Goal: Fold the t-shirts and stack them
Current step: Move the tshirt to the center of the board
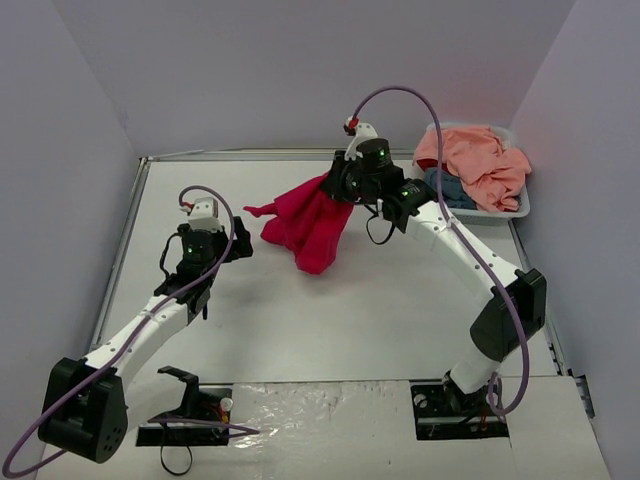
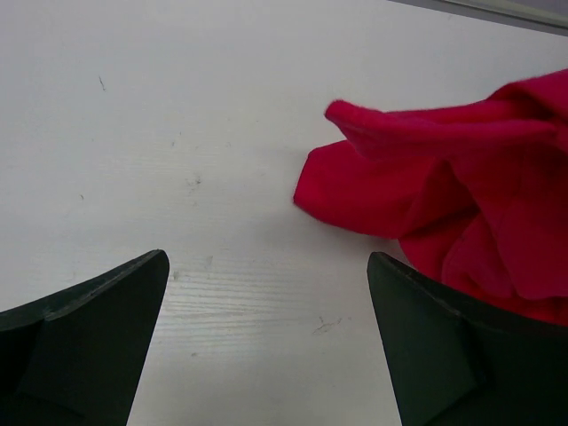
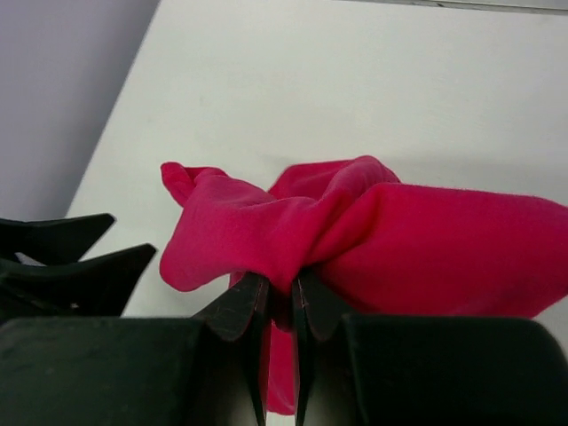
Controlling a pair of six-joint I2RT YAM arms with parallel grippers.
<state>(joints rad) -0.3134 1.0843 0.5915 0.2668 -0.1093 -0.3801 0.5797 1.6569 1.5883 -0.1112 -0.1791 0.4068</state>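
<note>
A crimson-red t-shirt (image 1: 310, 225) hangs bunched over the middle of the table, its lower folds drooping toward the surface. My right gripper (image 1: 335, 185) is shut on its upper edge; in the right wrist view the red t-shirt (image 3: 382, 240) is pinched between the two dark fingers (image 3: 240, 306). My left gripper (image 1: 240, 245) stands open just left of the shirt, nothing between its fingers. From the left wrist view the red t-shirt (image 2: 444, 195) lies ahead to the right, past the right fingertip (image 2: 417, 311). A peach-pink t-shirt (image 1: 478, 160) and a teal-blue t-shirt (image 1: 450, 190) lie heaped in the basket.
The white plastic basket (image 1: 515, 208) stands at the back right corner. Grey walls enclose the table at the back and both sides. Bare white tabletop (image 1: 330, 320) stretches in front of the red shirt. The left gripper's fingers (image 3: 62, 257) show at the left of the right wrist view.
</note>
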